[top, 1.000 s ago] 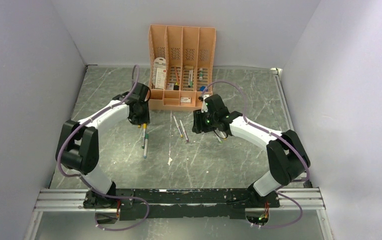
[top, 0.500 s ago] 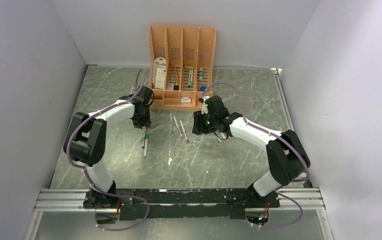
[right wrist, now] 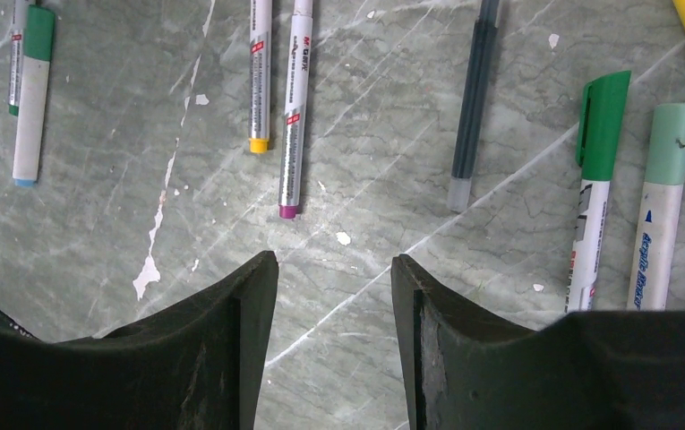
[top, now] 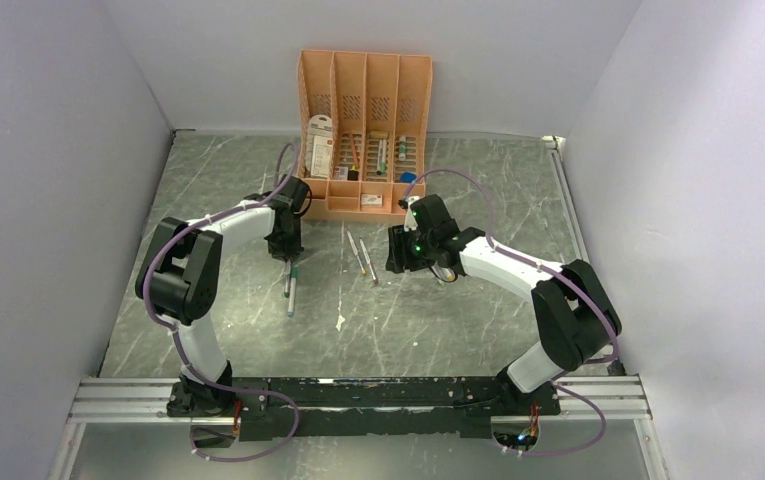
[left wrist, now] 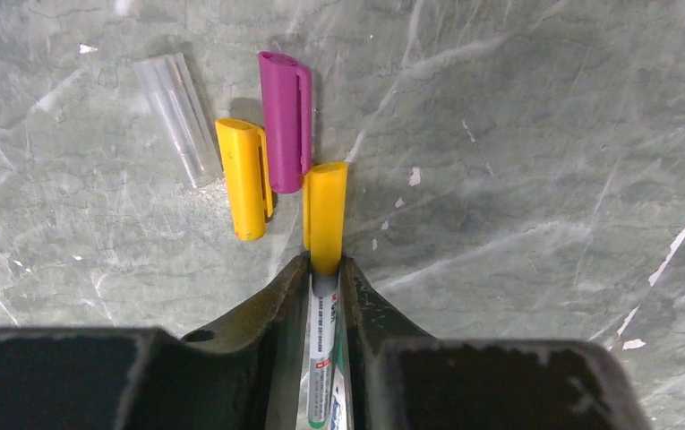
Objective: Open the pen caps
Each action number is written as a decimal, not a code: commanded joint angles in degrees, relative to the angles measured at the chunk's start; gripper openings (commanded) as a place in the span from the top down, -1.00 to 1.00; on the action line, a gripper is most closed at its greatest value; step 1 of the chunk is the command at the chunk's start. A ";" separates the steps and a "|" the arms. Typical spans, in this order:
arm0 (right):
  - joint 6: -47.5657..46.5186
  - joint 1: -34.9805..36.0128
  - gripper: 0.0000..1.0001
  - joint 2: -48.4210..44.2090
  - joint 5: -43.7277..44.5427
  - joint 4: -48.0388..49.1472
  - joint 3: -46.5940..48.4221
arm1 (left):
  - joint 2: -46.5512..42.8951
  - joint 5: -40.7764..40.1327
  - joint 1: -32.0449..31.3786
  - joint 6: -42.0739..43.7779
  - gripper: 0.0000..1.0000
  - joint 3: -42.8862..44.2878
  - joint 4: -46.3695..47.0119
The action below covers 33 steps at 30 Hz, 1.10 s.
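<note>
The left gripper [left wrist: 323, 269] sets its jaws narrowly around a white-barrelled marker pen [left wrist: 321, 327], seemingly pinching it just behind its yellow plastic cap [left wrist: 326, 215], which juts ahead. It should clamp the barrel, not the cap, so the empty right gripper [right wrist: 332, 269], jaws apart, can pull straight. Ahead-left lie a loose yellow cap [left wrist: 244, 179] and a purple cap [left wrist: 285, 121].

Two yellow caps [left wrist: 244, 179], one purple cap [left wrist: 285, 121] and one clear cap [left wrist: 177, 116] are showing in the left wrist view, several pens [right wrist: 292, 107] in the right.
</note>
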 commanded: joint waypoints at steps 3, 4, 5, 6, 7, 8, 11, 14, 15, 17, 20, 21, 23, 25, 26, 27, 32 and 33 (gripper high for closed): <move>-0.22 -0.04 0.00 -1.04 -0.39 1.12 -0.30 | 1.84 -0.57 -0.70 -0.37 0.45 -1.34 2.51; -0.22 -0.08 0.00 -0.99 -0.37 1.17 -0.31 | 1.80 -0.54 -0.78 -0.37 0.45 -1.63 2.60; -0.18 -0.08 0.00 -0.95 -0.43 1.19 -0.32 | 1.71 -0.53 -0.79 -0.37 0.45 -1.91 2.71; -0.26 -0.08 0.00 -0.88 -0.47 1.19 -0.30 | 1.67 -0.46 -0.79 -0.37 0.46 -2.06 2.73; -0.18 -0.09 0.00 -0.86 -0.48 1.25 -0.33 | 1.59 -0.38 -0.83 -0.37 0.47 -2.29 2.80; -0.11 -0.04 0.00 -0.87 -0.46 1.34 -0.41 | 1.46 -0.29 -0.87 -0.29 0.50 -2.42 2.82; 0.13 -0.11 0.00 -0.78 -0.56 1.38 -0.46 | 0.47 -0.02 -0.92 -0.12 0.63 -2.50 2.04; 0.07 -0.05 0.00 -0.96 -0.47 1.14 -0.47 | -2.01 0.00 -1.13 0.19 0.65 -2.12 0.52; 0.16 -0.02 0.00 -1.04 -0.44 1.11 -0.55 | -3.07 -0.08 -1.14 0.28 0.65 -1.66 -0.21; 0.13 -0.04 0.00 -1.04 -0.44 1.04 -0.40 | -5.14 -0.09 -1.22 0.48 0.65 -0.80 -1.67; 0.39 -0.04 0.00 -1.00 -0.80 1.23 -0.29 | -8.14 0.30 -1.23 0.83 0.65 0.95 -3.92; 0.52 -0.03 0.00 -1.07 -1.02 1.32 -0.28 | -9.03 0.42 -1.29 0.86 0.65 1.62 -4.68; 0.83 -0.03 0.00 -1.24 -1.36 1.54 -0.36 | -10.60 0.71 -1.39 1.01 0.65 3.12 -6.06; 0.97 -0.03 0.00 -1.37 -1.86 1.61 -0.33 | -12.20 1.67 -1.48 1.05 0.66 4.44 -7.16; 1.06 -0.03 0.00 -1.52 -2.23 1.75 -0.37 | -13.00 2.46 -1.49 1.04 0.65 4.95 -7.45; 1.22 -0.02 0.00 -1.70 -2.71 1.89 -0.41 | -13.95 3.59 -1.51 0.97 0.65 5.40 -7.43; 2.15 -0.12 -0.01 -4.54 -8.80 5.41 -1.55 | -19.39 12.67 -1.66 0.06 0.66 5.35 -2.96; 2.56 -0.12 -0.05 -5.34 -10.97 6.82 -2.03 | -20.71 15.49 -1.71 -0.23 0.67 4.61 -0.91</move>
